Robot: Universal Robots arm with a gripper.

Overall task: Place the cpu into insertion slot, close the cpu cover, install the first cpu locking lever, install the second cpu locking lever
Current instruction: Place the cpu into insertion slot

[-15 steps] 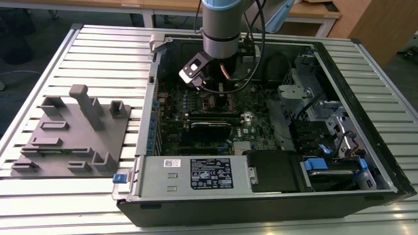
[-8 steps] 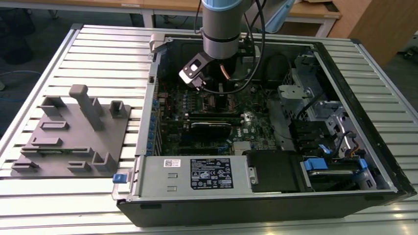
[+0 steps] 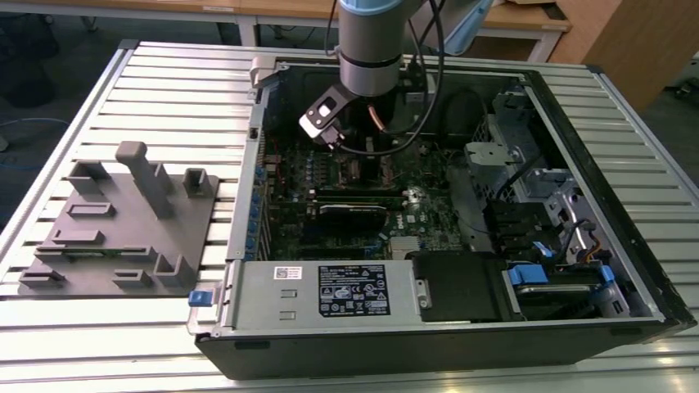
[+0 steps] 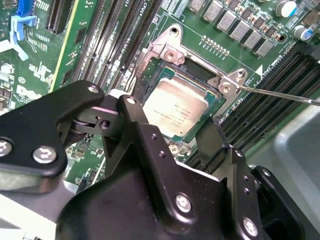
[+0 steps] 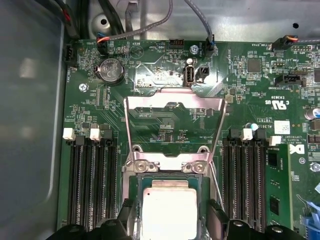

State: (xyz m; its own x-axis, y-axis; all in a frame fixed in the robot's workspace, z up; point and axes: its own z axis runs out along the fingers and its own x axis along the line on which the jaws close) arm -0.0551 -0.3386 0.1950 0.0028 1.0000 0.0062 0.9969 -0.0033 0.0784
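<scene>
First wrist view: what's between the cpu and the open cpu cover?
A silver hinge bracket with two screws sits between the cpu and the flipped-open cpu cover, in the first wrist view.

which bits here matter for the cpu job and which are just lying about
Job: cpu in insertion slot, cpu cover standing open, locking lever, open gripper straddling the cpu.
Lying about: memory stick, coin battery, grey fixture plate, power supply.

One cpu (image 5: 169,212), one cpu cover (image 5: 150,101), one insertion slot (image 4: 198,75), one computer case (image 3: 437,348).
</scene>
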